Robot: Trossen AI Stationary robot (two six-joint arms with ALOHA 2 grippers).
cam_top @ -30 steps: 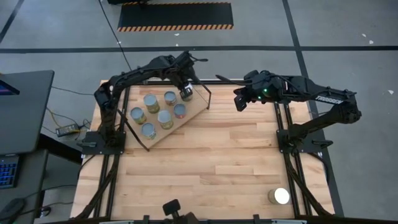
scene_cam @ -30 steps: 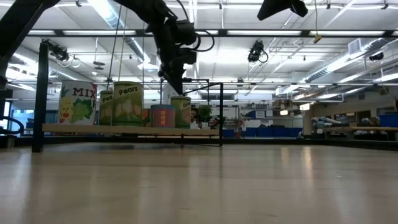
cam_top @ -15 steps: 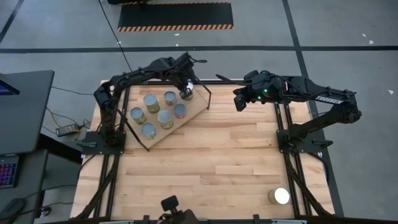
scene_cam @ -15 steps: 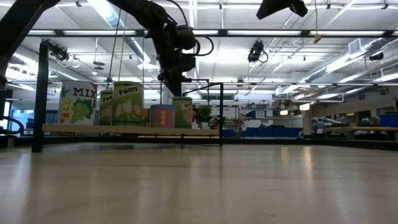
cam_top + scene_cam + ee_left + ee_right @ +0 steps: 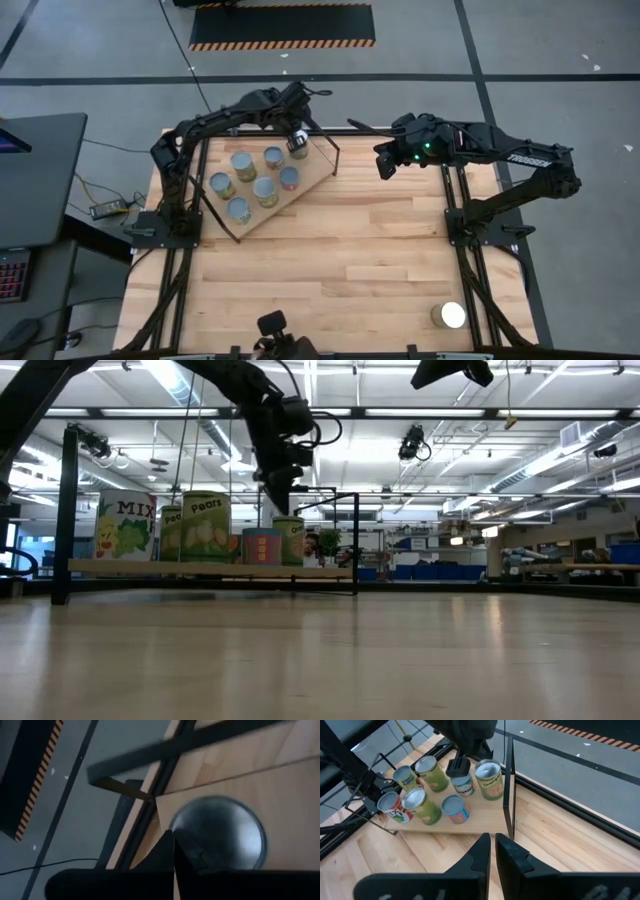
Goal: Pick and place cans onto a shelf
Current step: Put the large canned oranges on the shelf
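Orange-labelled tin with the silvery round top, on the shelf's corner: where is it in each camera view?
High view: orange-labelled tin at the light-wood shelf's far corner, under the left gripper.
Low view: rightmost tin on the shelf.
Left wrist view: silvery top, centre right.
Right wrist view: upper centre.
Shared landmark: the shelf's black wire frame.

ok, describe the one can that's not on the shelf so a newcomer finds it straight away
Start in the high view at the big slatted table. The shelf with its cluster of cans sits at the far left corner, by the left arm. The stray can stands at the opposite, near right corner, alone on bare wood with a bright white top, no other can anywhere near it.
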